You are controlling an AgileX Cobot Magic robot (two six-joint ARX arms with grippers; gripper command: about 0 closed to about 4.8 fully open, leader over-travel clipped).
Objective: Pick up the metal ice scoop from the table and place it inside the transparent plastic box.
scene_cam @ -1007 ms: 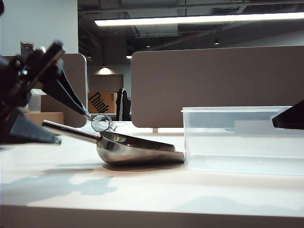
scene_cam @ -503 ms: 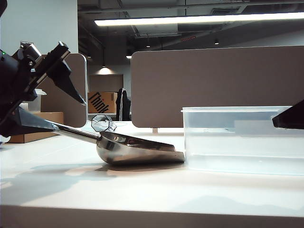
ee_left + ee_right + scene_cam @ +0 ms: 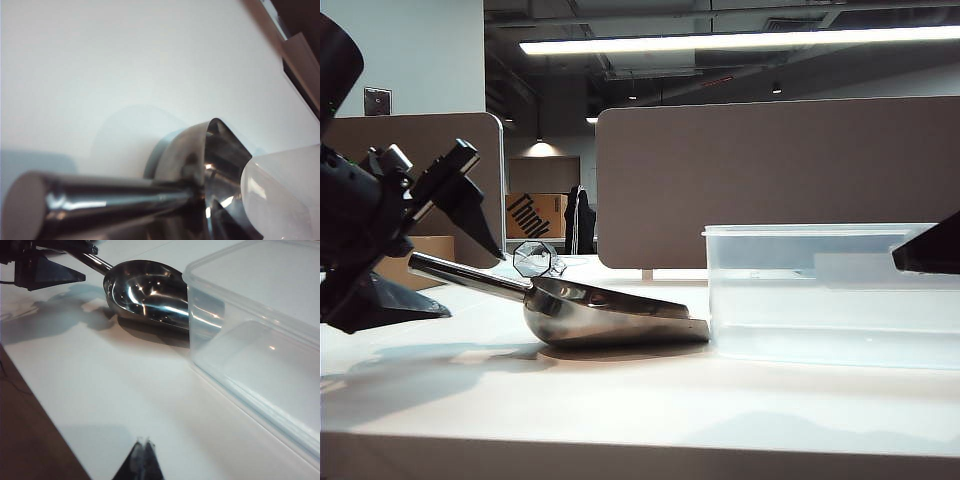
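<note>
Now: lining up on the scoop handle

Metal ice scoop (image 3: pixel 605 311) lies on the table (image 3: pixel 650 410), its front edge against the transparent plastic box (image 3: pixel 832 292). Left gripper (image 3: pixel 445 265) gapes wide around the handle end, holding nothing; centre the jaws before closing. Right gripper (image 3: pixel 142 460) sits closed, empty, near the box

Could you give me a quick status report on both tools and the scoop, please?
Left tool open, straddling the handle end of the shiny steel ice scoop. Right tool shut, hovering apart. Scoop on white table, beside empty clear plastic box. Nothing in the way.
</note>
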